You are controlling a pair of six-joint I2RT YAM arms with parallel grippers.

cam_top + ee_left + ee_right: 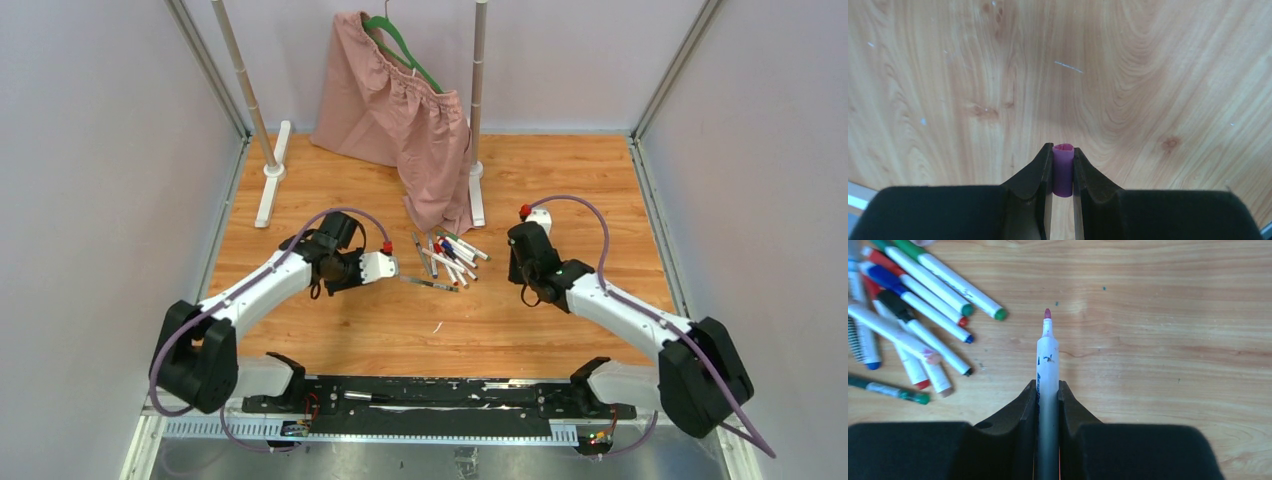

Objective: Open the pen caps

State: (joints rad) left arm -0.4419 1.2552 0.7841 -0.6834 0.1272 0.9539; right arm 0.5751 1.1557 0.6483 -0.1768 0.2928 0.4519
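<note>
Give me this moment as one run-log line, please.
left gripper: shut on purple cap | right gripper: shut on uncapped pen | other pens: heaped on table

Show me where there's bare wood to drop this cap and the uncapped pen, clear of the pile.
Bare wood lies between the two arms, from the lone pen back to the base rail, bar one white scrap, and right of the right gripper up to the wall. Crowded: the pen pile under the skirt hem, just beyond that lone pen.

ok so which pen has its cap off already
The white pen clamped in the right gripper: its bare reddish tip is exposed, while the pens lying in the pile are loose, several visibly capped.
</note>
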